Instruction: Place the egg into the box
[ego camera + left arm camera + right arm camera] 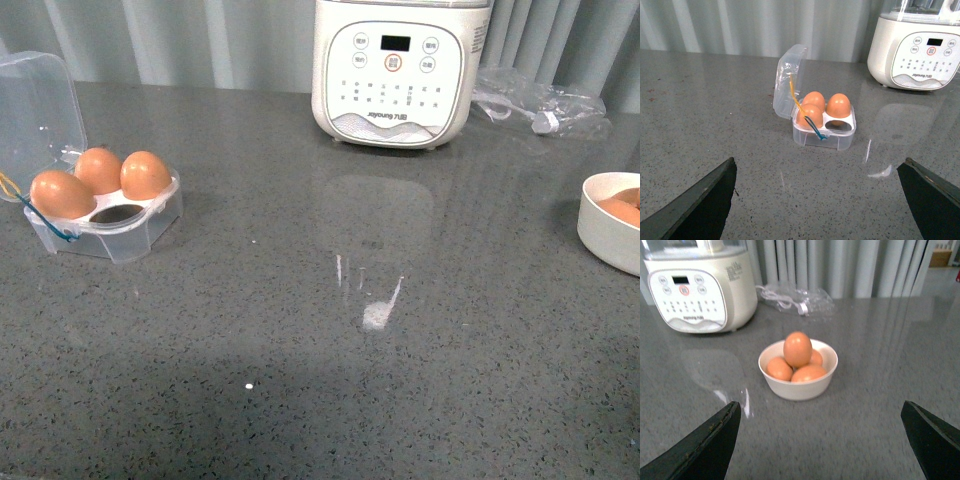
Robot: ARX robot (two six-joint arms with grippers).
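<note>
Gray counter (300,380) holds the box (832,142), lid (787,80) up, one slot (839,126) free. The egg (797,348) sits on top in the white bowl (799,387). The left claw (818,165) and right claw (820,405) are spread wide, empty. Right claw should pinch that egg softly round its middle.

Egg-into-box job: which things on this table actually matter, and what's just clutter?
Job:
- egg, topmost in the pile
- bowl holding that pile
- box, lid open, with one empty slot

Lying about:
- cooker at the back
- plastic bag beside it, with a cable inside
</note>
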